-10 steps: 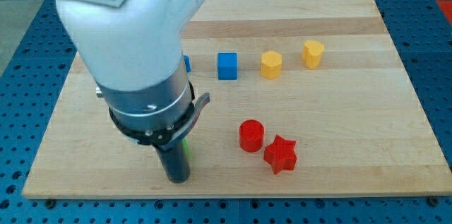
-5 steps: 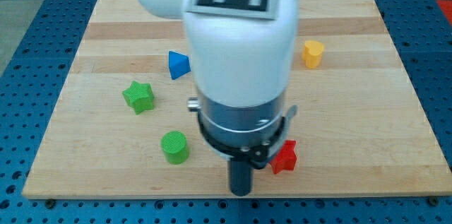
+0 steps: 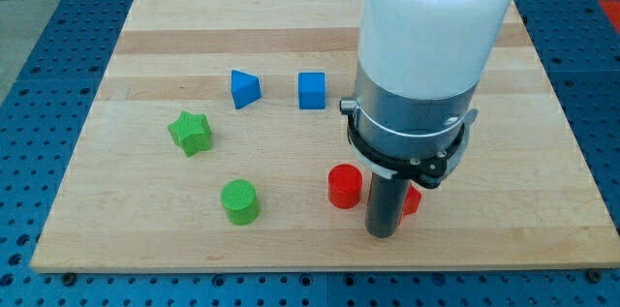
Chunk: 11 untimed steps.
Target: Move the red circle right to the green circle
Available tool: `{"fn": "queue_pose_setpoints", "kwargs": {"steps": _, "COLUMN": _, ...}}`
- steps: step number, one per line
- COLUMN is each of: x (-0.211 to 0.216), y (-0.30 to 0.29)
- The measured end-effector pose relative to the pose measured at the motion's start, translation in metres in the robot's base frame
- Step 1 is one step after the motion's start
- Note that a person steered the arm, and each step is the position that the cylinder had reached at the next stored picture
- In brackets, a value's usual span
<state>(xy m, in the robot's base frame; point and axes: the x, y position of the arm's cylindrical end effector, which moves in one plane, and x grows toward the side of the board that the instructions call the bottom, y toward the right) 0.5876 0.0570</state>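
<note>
Six blocks show on the wooden board point(image 3: 542, 152). Nearest, my tip point(image 3: 382, 233) stands just right of the red circle point(image 3: 344, 186) — a red block point(image 3: 411, 199), shape hidden, peeks from behind the rod. I have no fingers, only this rod, so nothing is grasped. Well to the left sits the green circle point(image 3: 239, 201); farther, a green star point(image 3: 190, 133) — then a blue wedge point(image 3: 244, 88) and a blue cube point(image 3: 311, 90).

One camera looks steeply down on the wooden board point(image 3: 542, 152) (arm looming close).
</note>
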Motion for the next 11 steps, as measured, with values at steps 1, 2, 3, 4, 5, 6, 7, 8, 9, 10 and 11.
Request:
{"fn": "queue_pose_setpoints", "kwargs": {"steps": 1, "x": -0.002, "y": 0.000}}
{"fn": "queue_pose_setpoints", "kwargs": {"steps": 2, "x": -0.021, "y": 0.001}}
{"fn": "queue_pose_setpoints", "kwargs": {"steps": 3, "x": -0.022, "y": 0.002}}
{"fn": "queue_pose_setpoints", "kwargs": {"steps": 4, "x": -0.031, "y": 0.002}}
{"fn": "queue_pose_setpoints", "kwargs": {"steps": 5, "x": -0.035, "y": 0.002}}
{"fn": "queue_pose_setpoints", "kwargs": {"steps": 6, "x": -0.035, "y": 0.002}}
{"fn": "queue_pose_setpoints", "kwargs": {"steps": 7, "x": -0.036, "y": -0.005}}
{"fn": "queue_pose_setpoints", "kwargs": {"steps": 8, "x": -0.036, "y": -0.023}}
{"fn": "queue_pose_setpoints", "kwargs": {"steps": 9, "x": -0.035, "y": -0.035}}
{"fn": "queue_pose_setpoints", "kwargs": {"steps": 10, "x": -0.037, "y": -0.016}}
{"fn": "queue_pose_setpoints", "kwargs": {"steps": 11, "x": -0.063, "y": -0.001}}
